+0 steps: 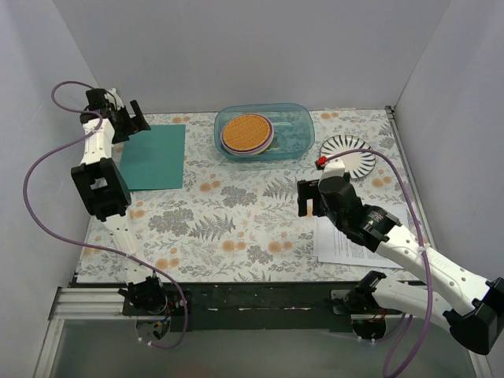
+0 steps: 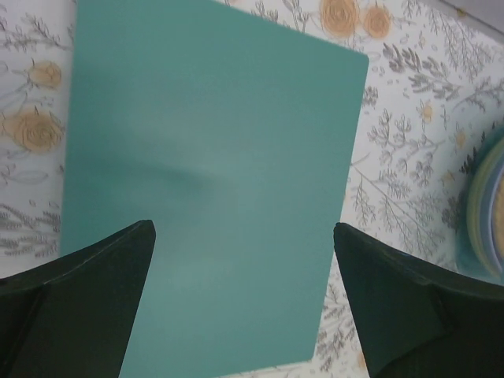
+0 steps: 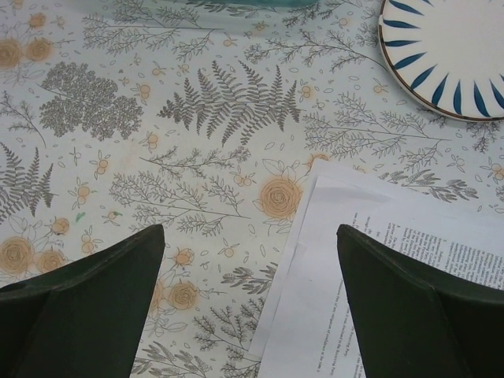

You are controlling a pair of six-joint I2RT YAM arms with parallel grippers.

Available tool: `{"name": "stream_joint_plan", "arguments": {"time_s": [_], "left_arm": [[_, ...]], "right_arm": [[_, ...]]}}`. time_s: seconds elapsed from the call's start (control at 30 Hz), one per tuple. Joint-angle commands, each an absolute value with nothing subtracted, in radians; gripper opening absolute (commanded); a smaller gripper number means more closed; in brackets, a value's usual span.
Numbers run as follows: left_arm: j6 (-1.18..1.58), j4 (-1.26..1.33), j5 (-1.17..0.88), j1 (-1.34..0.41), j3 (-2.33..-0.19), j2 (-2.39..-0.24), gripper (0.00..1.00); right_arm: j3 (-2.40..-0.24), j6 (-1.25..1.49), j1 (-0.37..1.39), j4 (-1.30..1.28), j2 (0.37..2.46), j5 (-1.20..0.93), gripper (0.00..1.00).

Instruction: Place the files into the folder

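While the right arm (image 1: 409,253) hides part of the files (image 1: 335,248) at the desk's (image 1: 236,224) near right edge, the teal folder (image 1: 153,157) lies closed near the far left corner. Over them the left gripper (image 2: 244,236) and right gripper (image 3: 250,236) hover, fingers apart, empty.
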State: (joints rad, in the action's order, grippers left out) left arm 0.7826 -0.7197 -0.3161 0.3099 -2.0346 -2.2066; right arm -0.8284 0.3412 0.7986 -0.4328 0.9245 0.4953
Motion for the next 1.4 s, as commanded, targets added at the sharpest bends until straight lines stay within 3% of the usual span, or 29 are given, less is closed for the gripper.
{"name": "stream_joint_plan", "arguments": {"time_s": [0.0,0.4,0.8,1.2,1.37], "left_arm": [[0.808,-0.661,-0.27,0.311,-2.172,-2.285,0.98],[0.867,-0.551,-0.051,0.304,-2.197,-2.433,0.98],[0.854,-0.371,0.055,0.293,-2.034,-2.367,0.98],[0.805,-0.33,0.037,0.281,-2.031,-2.408,0.98],[0.752,-0.279,-0.033,0.245,-1.895,-2.344,0.88]], "right_arm": [[-0.824,0.345,0.815,-0.356,0.94,0.476,0.99],[-0.841,0.347,0.83,-0.356,0.913,0.471,0.99],[-0.795,0.39,0.834,-0.367,0.891,0.459,0.98],[-0.79,0.405,0.841,-0.341,0.925,0.443,0.98],[-0.792,0.406,0.842,-0.333,0.931,0.44,0.98]]}}
